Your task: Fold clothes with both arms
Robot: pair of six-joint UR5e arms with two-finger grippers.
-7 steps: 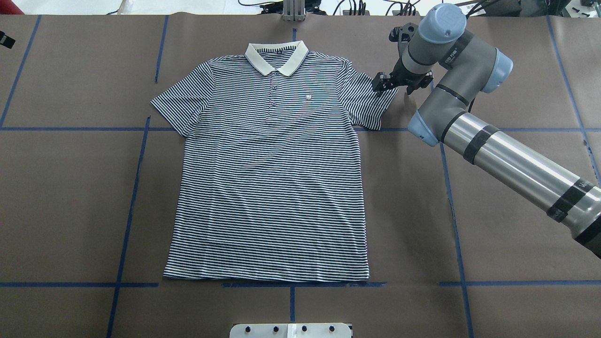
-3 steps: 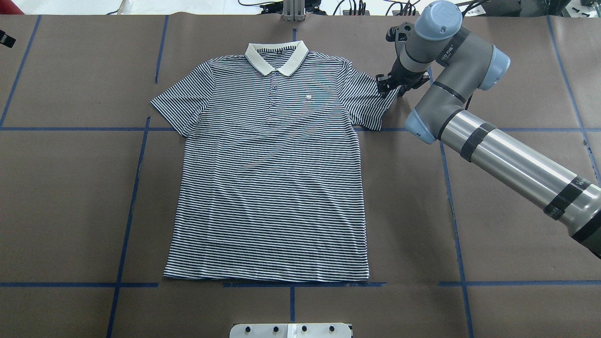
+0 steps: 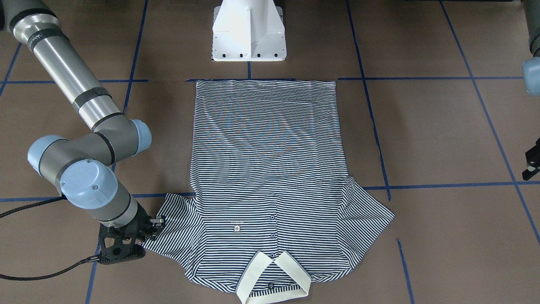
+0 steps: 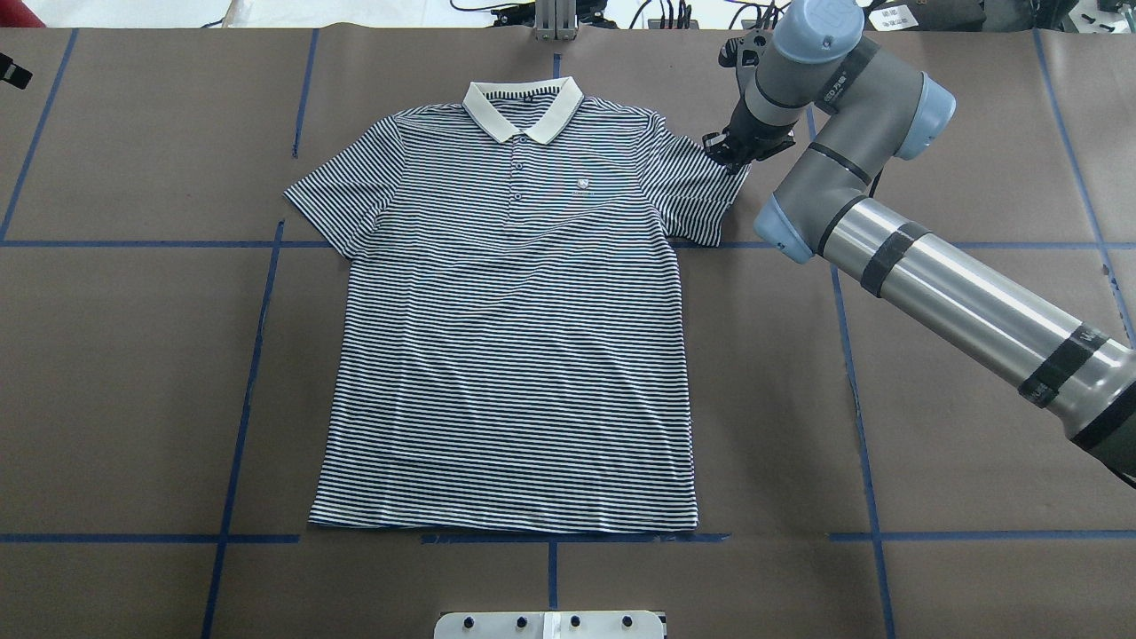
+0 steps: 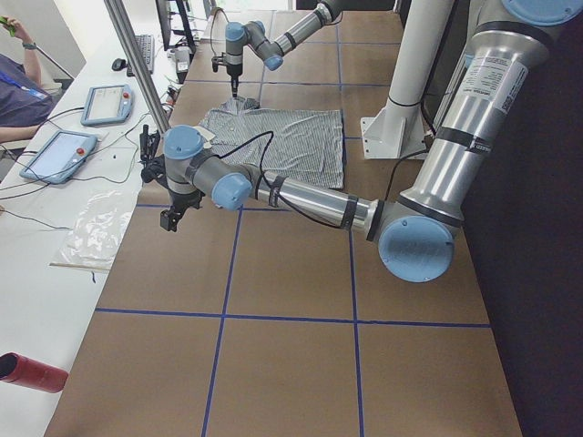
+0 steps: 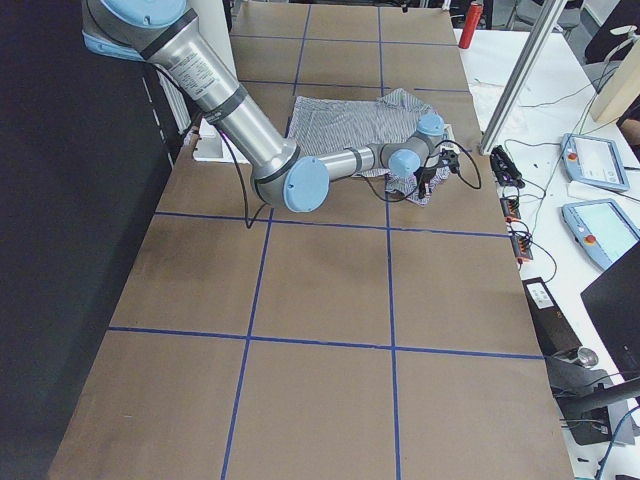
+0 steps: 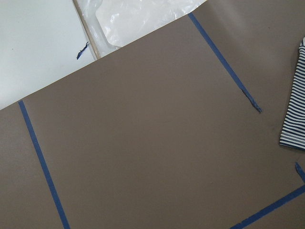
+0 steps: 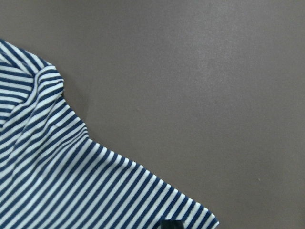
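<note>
The striped polo shirt (image 4: 510, 337) lies flat and face up on the brown table, its cream collar (image 4: 522, 105) at the far side. My right gripper (image 4: 729, 149) is low over the far outer corner of the shirt's right-hand sleeve (image 4: 701, 191), and its jaws are nearly closed. The front-facing view puts the right gripper (image 3: 152, 223) at that sleeve's edge (image 3: 177, 228). In the right wrist view the sleeve (image 8: 71, 181) lies on the table with one dark fingertip (image 8: 172, 224) at its hem. My left gripper (image 3: 532, 162) hangs open well off to the shirt's other side, with nothing in it.
Blue tape lines (image 4: 253, 355) mark a grid on the brown paper. The white pedestal base (image 3: 249, 31) stands just behind the shirt's hem. A white side table with tablets (image 5: 64, 150) and a person's arm (image 5: 23, 86) runs along the far edge.
My right arm has shifted slightly toward the far side and its gripper has nearly closed at the sleeve's far corner. The shirt has not moved.
</note>
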